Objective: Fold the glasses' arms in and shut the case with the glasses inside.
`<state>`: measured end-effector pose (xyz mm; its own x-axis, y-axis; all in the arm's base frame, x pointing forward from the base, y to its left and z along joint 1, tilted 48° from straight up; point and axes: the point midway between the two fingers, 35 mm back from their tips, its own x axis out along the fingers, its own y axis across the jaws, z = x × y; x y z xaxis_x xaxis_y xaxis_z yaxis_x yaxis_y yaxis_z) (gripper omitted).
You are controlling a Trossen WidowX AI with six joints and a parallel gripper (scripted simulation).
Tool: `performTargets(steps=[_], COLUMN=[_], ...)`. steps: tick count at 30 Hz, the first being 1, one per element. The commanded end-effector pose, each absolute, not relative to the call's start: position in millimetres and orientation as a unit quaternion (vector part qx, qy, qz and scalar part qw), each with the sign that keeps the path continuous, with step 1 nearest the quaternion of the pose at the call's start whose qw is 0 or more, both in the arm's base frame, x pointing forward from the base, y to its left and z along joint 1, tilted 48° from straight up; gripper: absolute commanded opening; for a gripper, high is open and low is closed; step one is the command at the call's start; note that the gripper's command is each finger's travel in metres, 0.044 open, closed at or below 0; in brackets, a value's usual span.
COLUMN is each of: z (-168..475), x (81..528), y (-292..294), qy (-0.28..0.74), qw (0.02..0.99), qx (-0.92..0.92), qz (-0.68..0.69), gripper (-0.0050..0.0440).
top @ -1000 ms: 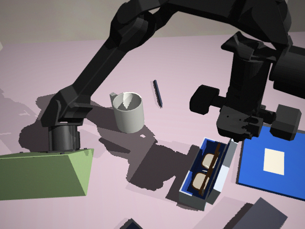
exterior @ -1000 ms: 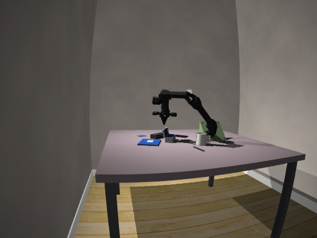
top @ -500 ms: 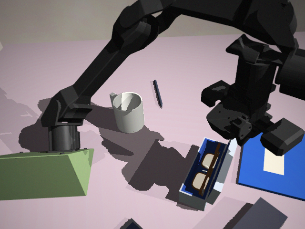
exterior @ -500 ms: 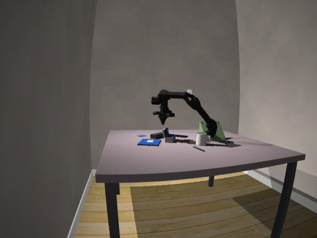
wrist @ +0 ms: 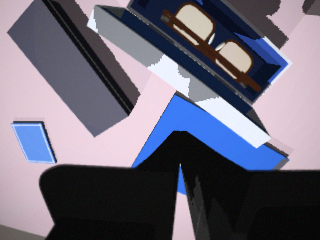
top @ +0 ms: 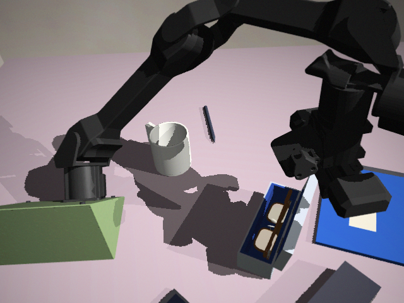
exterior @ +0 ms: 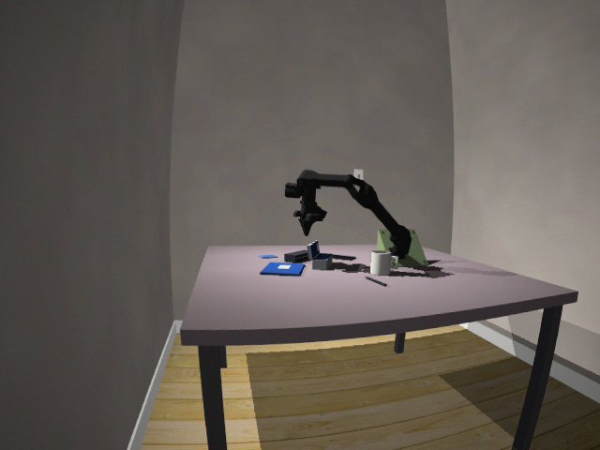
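Observation:
The glasses [top: 277, 211] [wrist: 196, 22] have brown frames and pale lenses. They lie inside the open case [top: 254, 262] [exterior: 321, 262] [wrist: 130, 40], which is grey outside and dark blue inside. Their arms seem to lie along the frame. The case's pale lid [top: 310, 192] [exterior: 313, 249] [wrist: 220, 112] stands tilted open on the side towards the blue notebook. My gripper [exterior: 307, 232] [wrist: 179, 137] is shut and empty. It hangs well above the table, over the lid's edge and the notebook, touching nothing. In the top view its fingertips are hidden by the wrist.
A blue notebook [top: 342, 235] [exterior: 282, 268] lies right beside the case. A grey box [top: 345, 283] [exterior: 295, 255] [wrist: 70, 65] and a small blue card [exterior: 267, 256] [wrist: 34, 142] lie nearby. A white mug [top: 171, 148] [exterior: 380, 262], a pen [top: 209, 123] [exterior: 376, 280] and the green arm base [top: 55, 228] stand farther off.

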<state>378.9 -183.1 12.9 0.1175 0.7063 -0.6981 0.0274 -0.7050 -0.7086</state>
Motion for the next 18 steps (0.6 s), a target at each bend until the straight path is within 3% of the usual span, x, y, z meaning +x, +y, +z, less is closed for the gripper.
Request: performTargets(steps=[1,10,18], z=[7.5,1.7,0.1], x=[380.0,382.9,383.7], y=[-185.3,-189.6,-190.7], qy=[-0.229,-0.127,-0.098], qw=[0.317,0.418,0.444], qx=[-0.675,-0.619,-0.600], qz=[0.626,0.653,0.658], gripper=[0.0000,0.0000,0.0000])
